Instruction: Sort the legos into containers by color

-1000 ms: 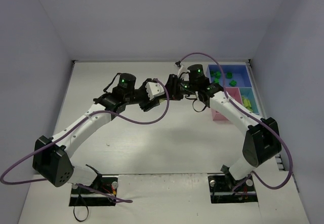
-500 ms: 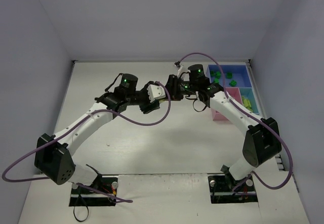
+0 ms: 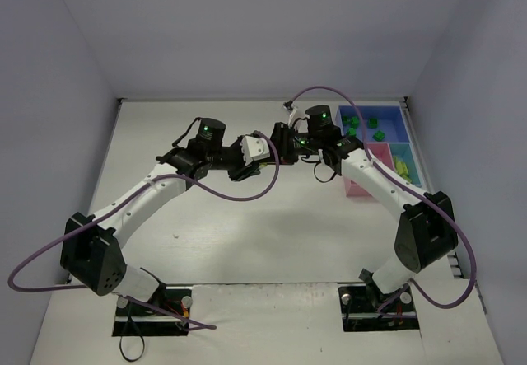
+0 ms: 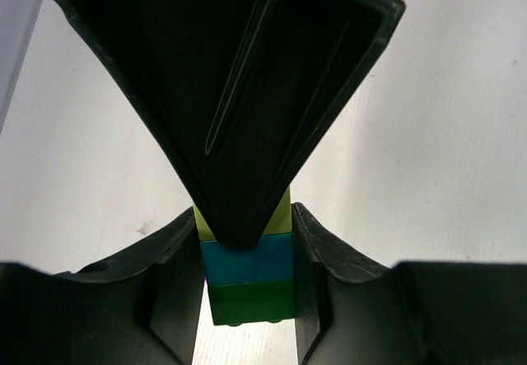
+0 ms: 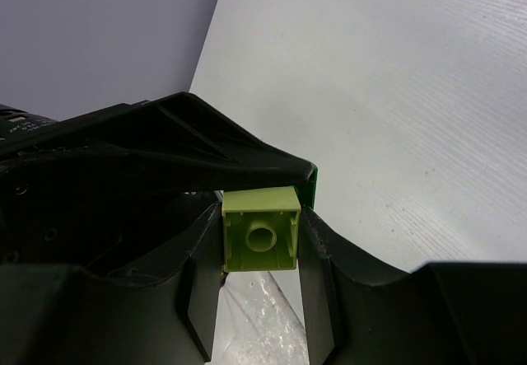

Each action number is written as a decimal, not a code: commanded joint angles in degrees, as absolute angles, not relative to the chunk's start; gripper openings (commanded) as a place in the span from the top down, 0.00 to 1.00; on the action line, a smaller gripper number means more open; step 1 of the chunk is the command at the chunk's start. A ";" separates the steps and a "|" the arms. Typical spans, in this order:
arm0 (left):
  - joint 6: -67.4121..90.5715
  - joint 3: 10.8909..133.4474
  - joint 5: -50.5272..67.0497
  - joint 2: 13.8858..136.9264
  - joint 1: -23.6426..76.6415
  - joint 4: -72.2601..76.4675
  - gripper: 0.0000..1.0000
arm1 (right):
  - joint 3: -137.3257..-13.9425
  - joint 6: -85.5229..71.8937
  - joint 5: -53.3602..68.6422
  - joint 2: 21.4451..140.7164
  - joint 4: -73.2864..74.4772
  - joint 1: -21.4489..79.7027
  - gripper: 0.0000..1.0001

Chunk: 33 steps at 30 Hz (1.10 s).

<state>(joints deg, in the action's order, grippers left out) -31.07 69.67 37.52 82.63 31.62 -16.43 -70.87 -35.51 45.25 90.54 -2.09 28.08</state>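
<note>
Above the white table (image 3: 247, 233), just left of the joined blue, pink and light-blue plastic trays (image 3: 395, 111), the left gripper (image 4: 244, 254) pinches the cyan and dark green end of a three-brick plastic stack (image 4: 249, 287). The right gripper (image 5: 259, 225) clamps its yellow-green end.

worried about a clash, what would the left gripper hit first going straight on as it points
Likely the right gripper, right ahead; both it and the left gripper clamp the same lego stack.
</note>
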 commanded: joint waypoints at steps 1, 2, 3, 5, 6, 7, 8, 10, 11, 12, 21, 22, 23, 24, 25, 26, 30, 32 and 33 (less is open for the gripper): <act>-31.64 71.54 38.67 80.60 30.50 -15.74 0.65 | -71.98 -34.19 46.67 87.71 -4.66 27.42 1.00; -31.64 71.11 38.58 80.42 30.50 -15.47 0.64 | -72.07 -34.19 46.76 87.89 -4.66 27.33 1.00; -31.55 71.02 38.58 80.42 30.32 -15.47 0.62 | -72.16 -34.19 46.84 88.06 -4.66 27.42 1.00; -31.55 71.02 38.67 80.42 30.15 -15.47 0.61 | -72.25 -34.28 47.02 88.24 -4.66 27.42 1.00; -31.55 71.02 38.85 80.42 30.06 -15.73 0.60 | -72.33 -34.28 47.02 88.33 -4.66 27.42 1.00; -31.64 71.02 38.93 80.42 29.97 -15.82 0.59 | -72.33 -34.28 47.11 88.33 -4.66 27.42 1.00; -31.55 71.02 39.02 80.51 29.97 -15.82 0.59 | -72.42 -34.28 47.11 88.33 -4.66 27.42 1.00; -31.55 70.84 39.11 80.68 29.88 -15.73 0.59 | -72.42 -34.28 47.11 88.33 -4.66 27.42 1.00; -31.55 70.93 39.29 80.77 29.88 -15.65 0.59 | -72.51 -34.28 47.11 88.42 -4.66 27.42 1.00; -31.55 70.84 39.81 81.03 29.80 -15.38 0.59 | -72.60 -34.45 47.11 88.42 -4.66 27.42 1.00; -28.57 71.54 40.61 82.53 29.79 -12.75 0.82 | -71.98 -34.28 46.76 88.68 -4.66 27.42 1.00; -28.48 71.54 40.61 82.62 29.62 -12.74 0.84 | -71.81 -34.10 46.76 88.68 -4.57 27.42 1.00; -28.04 71.37 40.52 82.62 29.62 -12.57 0.87 | -71.72 -34.01 46.76 88.68 -4.57 27.07 1.00; -27.86 71.11 40.69 82.70 29.27 -12.13 0.89 | -71.46 -33.84 46.67 88.51 -4.48 26.72 1.00; -27.51 70.84 40.78 82.62 29.18 -11.78 0.90 | -71.28 -33.75 46.76 88.42 -4.48 26.37 1.00; -26.81 70.06 40.78 82.62 29.01 -11.43 0.91 | -71.11 -33.66 46.84 88.24 -4.22 25.85 1.00; -25.75 68.03 40.78 82.71 28.48 -10.20 0.95 | -71.02 -32.43 47.20 86.93 -2.73 21.46 1.00; -24.44 67.15 40.61 82.88 28.04 -9.58 0.97 | -71.10 -31.21 47.81 86.40 -1.68 19.78 0.99; -23.91 66.10 40.87 82.88 27.86 -8.45 0.97 | -71.10 -30.77 48.07 86.14 -1.23 18.04 0.98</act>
<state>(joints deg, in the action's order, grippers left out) -26.22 67.05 39.64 83.53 29.43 -12.23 -70.72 -33.45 47.03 90.15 -0.99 22.44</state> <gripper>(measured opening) 0.324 0.334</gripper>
